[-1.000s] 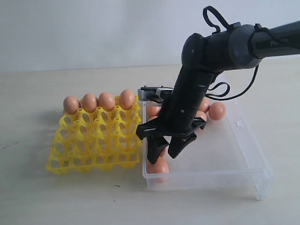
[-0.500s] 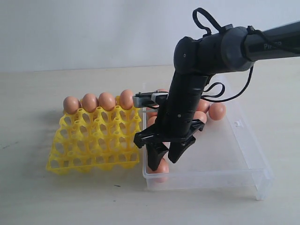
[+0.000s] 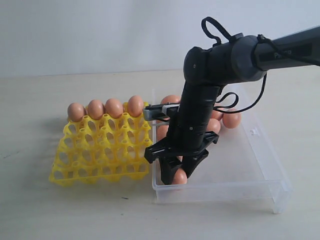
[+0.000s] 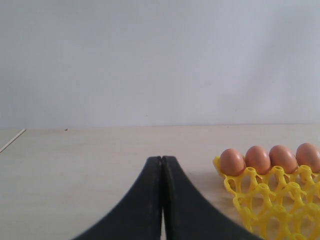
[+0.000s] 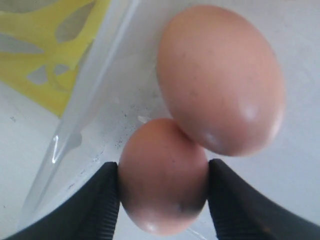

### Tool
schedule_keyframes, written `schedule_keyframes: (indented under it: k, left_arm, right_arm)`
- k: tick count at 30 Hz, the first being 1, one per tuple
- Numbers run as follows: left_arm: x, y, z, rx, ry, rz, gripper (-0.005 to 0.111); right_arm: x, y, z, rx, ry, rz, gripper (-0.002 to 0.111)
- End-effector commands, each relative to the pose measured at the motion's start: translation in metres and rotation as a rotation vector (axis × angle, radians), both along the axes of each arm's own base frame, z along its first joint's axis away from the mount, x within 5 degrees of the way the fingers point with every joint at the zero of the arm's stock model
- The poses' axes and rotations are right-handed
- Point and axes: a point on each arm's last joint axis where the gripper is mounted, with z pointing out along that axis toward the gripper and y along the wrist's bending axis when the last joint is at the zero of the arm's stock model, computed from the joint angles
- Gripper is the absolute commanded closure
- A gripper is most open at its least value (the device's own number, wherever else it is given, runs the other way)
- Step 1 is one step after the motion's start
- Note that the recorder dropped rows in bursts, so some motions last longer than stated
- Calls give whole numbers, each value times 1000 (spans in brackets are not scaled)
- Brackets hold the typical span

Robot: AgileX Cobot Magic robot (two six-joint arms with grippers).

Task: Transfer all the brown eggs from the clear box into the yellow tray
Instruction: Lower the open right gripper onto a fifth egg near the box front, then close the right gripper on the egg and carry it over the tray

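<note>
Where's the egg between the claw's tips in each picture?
Exterior view: egg in the clear box's near left corner, inside the right claw.
Left wrist view: not in it.
Right wrist view: low middle, between black fingers.
Shared landmark: the yellow tray.

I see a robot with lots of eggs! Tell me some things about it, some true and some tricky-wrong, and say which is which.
1. Four brown eggs sit along the back row of the yellow tray. True.
2. The right gripper hovers over the tray. False: it is down in the clear box, with its fingers against both sides of one egg.
3. That egg touches a second egg. True.
4. The left gripper is wide open. False: its fingers are pressed together.
5. Only one egg is in the box. False: other eggs lie farther back in it.
</note>
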Motion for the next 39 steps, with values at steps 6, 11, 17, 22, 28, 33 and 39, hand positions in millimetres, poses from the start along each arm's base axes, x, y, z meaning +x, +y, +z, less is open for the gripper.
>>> schedule_keyframes:
  k: [6, 11, 17, 22, 28, 33, 39]
  left_arm:
    - [0, 0, -1, -11, -3, -3, 107]
    - [0, 0, -1, -11, -3, -3, 107]
    - [0, 0, -1, -11, -3, -3, 107]
    - [0, 0, -1, -11, -3, -3, 107]
    - [0, 0, -1, -11, -3, -3, 107]
    - [0, 0, -1, -11, -3, -3, 107]
    - [0, 0, -1, -11, -3, -3, 107]
  right_arm:
    - [7, -10, 49, -8, -214, 24, 108]
    - [11, -5, 88, 127, -395, -43, 108]
    - [6, 30, 122, 458, -560, -101, 108]
    - [-4, 69, 121, 607, -719, -105, 108]
    - [-10, 116, 81, 714, -917, -168, 108]
    - [-18, 140, 42, 758, -1012, -212, 108]
    - [-21, 150, 16, 746, -1006, -209, 108]
